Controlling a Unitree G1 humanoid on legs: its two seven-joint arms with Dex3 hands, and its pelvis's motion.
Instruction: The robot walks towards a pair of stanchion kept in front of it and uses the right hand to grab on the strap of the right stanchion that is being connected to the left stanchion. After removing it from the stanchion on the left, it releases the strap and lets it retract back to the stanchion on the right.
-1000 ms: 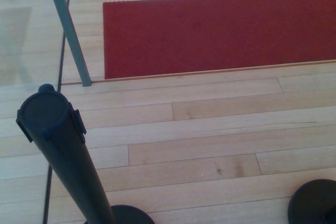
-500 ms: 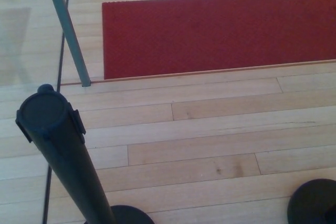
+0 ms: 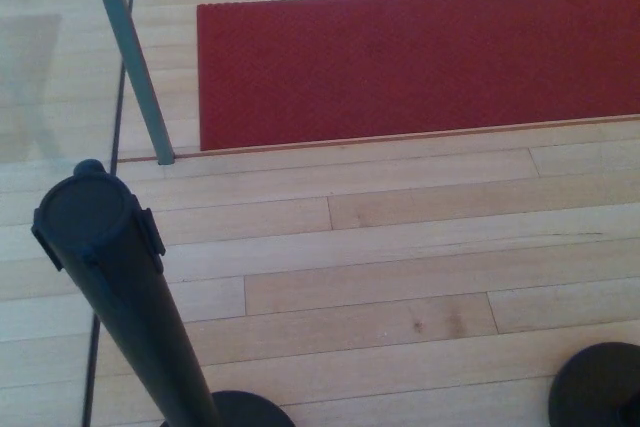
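The left stanchion (image 3: 130, 297) is a black post rising from the bottom left, its round cap near me and its round base partly cut off at the bottom edge. No strap shows on its head. Of the right stanchion I see only part of the black round base (image 3: 600, 387) in the bottom right corner; its post is out of view. No strap is visible between them. Neither of my hands shows.
A red carpet (image 3: 420, 57) lies on the wooden plank floor (image 3: 400, 247) beyond the stanchions. At the left, a glass panel (image 3: 50, 67) stands with a slanted grey metal support (image 3: 130, 57).
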